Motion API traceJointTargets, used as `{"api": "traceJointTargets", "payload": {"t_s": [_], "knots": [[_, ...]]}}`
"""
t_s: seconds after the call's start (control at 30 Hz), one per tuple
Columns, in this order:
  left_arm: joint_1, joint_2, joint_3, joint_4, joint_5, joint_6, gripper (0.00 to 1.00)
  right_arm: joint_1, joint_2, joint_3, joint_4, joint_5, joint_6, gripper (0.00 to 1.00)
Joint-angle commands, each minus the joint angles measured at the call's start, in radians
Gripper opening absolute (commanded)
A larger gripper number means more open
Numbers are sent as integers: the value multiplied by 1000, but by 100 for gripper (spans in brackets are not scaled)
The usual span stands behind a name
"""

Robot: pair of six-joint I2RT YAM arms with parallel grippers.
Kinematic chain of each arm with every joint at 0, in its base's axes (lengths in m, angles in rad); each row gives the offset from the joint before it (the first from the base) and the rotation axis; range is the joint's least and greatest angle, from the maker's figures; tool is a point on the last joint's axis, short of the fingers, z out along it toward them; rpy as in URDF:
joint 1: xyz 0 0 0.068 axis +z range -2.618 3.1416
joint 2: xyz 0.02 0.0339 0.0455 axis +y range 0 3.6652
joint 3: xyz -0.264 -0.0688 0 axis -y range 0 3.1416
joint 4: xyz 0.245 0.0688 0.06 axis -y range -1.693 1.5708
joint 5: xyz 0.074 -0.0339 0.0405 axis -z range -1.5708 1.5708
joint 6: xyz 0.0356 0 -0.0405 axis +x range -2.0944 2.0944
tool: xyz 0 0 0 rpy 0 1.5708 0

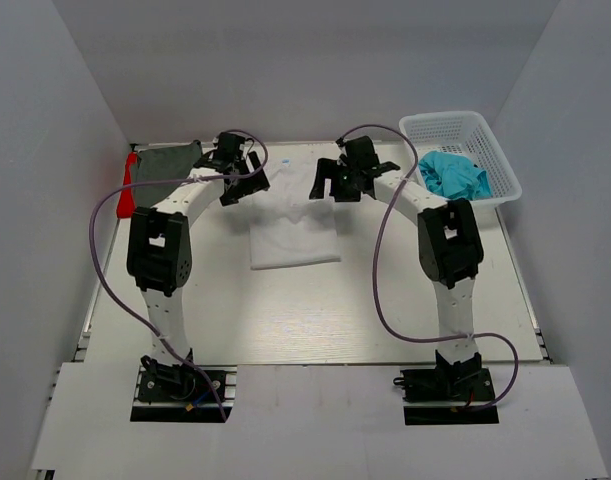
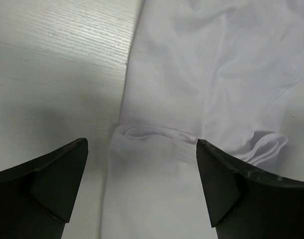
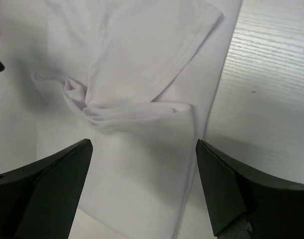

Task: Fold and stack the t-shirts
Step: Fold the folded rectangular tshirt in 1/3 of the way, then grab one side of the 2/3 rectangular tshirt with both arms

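White t-shirt [image 1: 295, 240]: frame centre on worktop [image 1: 285, 320], partly folded, long axis top-to-bottom, upper end rumpled. Teal t-shirt [image 1: 453, 175]: crumpled inside white mesh basket [image 1: 463, 120], upper right. Dark grey t-shirt [image 1: 170, 160], red t-shirt [image 1: 130, 190] touching: upper left. Left claw [image 2: 142, 149], right claw [image 3: 144, 149]: spread wide, empty, above white t-shirt's upper end.

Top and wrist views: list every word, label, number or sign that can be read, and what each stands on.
No text can be read in any view.
A small blue speck at the far edge of the white t-shirt: perhaps a label, too small to read.
Wrist views: only plain white cloth and bare table, no print.
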Motion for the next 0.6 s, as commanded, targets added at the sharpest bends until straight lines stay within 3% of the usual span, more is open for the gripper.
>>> {"api": "traceJointTargets", "payload": {"t_s": [0.0, 0.13, 0.27, 0.4, 0.57], "knots": [[0, -100, -22, -50, 21, 18, 100, 14, -183, -55, 31, 34, -108, 90], [-10, -262, -243, 18, 66, 7, 100, 35, -337, -274, 78, 35, -125, 90], [-32, -406, -509, 76, 160, -2, 100, 58, -412, -386, 45, 26, -137, 90], [-32, -502, -699, 142, 215, -53, 100, 66, -489, -617, 84, 46, -51, 90], [-43, -520, -823, 217, 245, -79, 83, 65, -472, -676, 108, -10, -11, 90]]}}
